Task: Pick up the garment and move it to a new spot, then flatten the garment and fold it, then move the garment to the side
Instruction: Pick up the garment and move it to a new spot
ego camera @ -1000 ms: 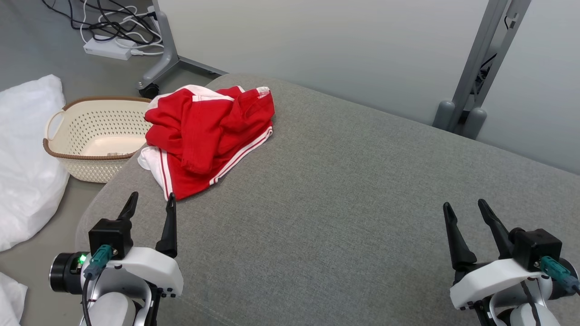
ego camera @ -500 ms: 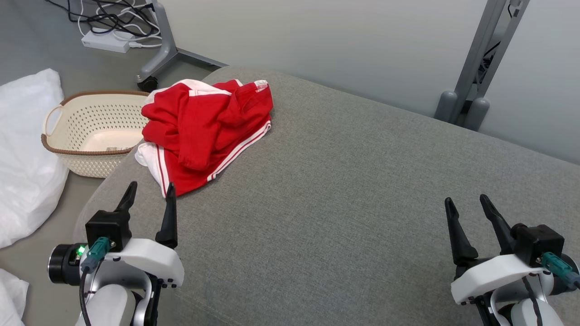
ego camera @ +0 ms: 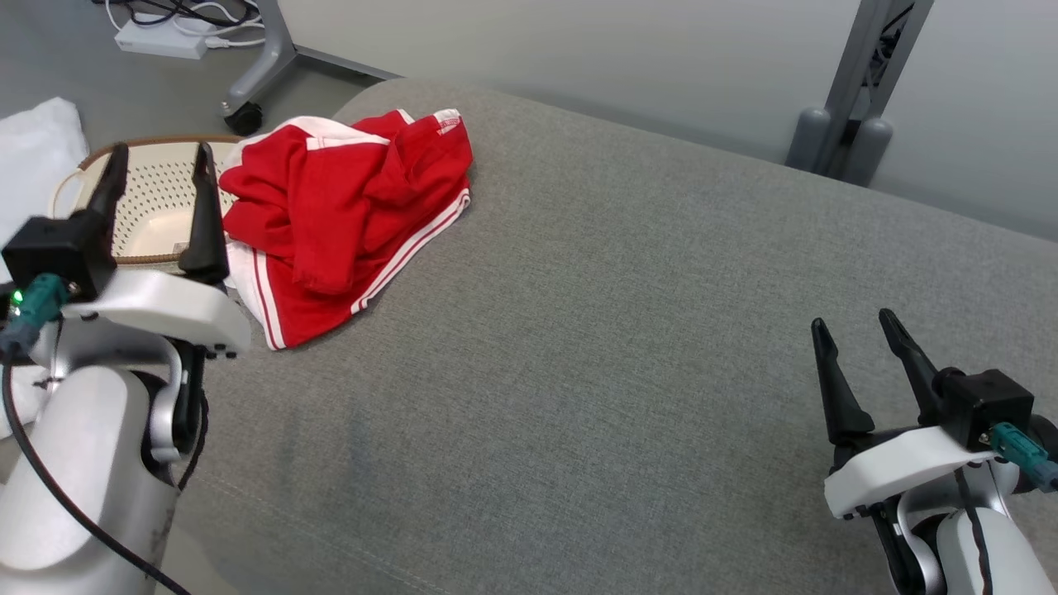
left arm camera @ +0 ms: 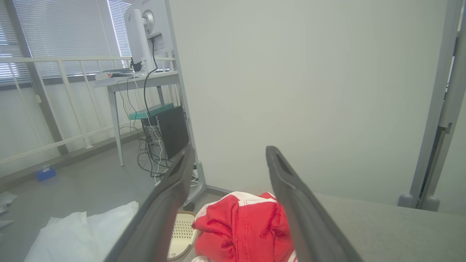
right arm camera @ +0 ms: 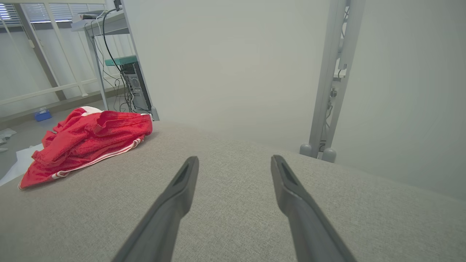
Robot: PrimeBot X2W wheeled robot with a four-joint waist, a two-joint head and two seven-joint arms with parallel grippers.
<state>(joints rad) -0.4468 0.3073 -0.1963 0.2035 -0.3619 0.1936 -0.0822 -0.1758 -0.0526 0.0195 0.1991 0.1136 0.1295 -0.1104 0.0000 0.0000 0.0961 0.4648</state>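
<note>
A pale wall [ego camera: 579, 49] and a grey metal post [ego camera: 868, 74] stand behind a wide grey fabric surface [ego camera: 579, 347] with a rounded far-left corner. The garment [ego camera: 347, 215], red with white stripes and white trim, lies crumpled in a heap on that far-left corner, one striped edge spread flat toward the near side and its left part reaching the rim of the surface. On the floor just beside that corner sits a cream perforated basket [ego camera: 157, 186] with a brown rim, and a crumpled white sheet [ego camera: 37, 132] lies to its left; a white power strip [ego camera: 161, 40] with cables rests on the floor farther back. The left gripper [ego camera: 160, 150] is raised at the left edge of the surface, its two dark fingers spread wide with nothing between them, just left of the garment and not touching it; the head view sees the fingers against the basket, and the left wrist view sees the red cloth low between them. The right gripper [ego camera: 851, 321] hovers over bare fabric at the near right, well apart from the garment, its fingers also spread wide and empty
</note>
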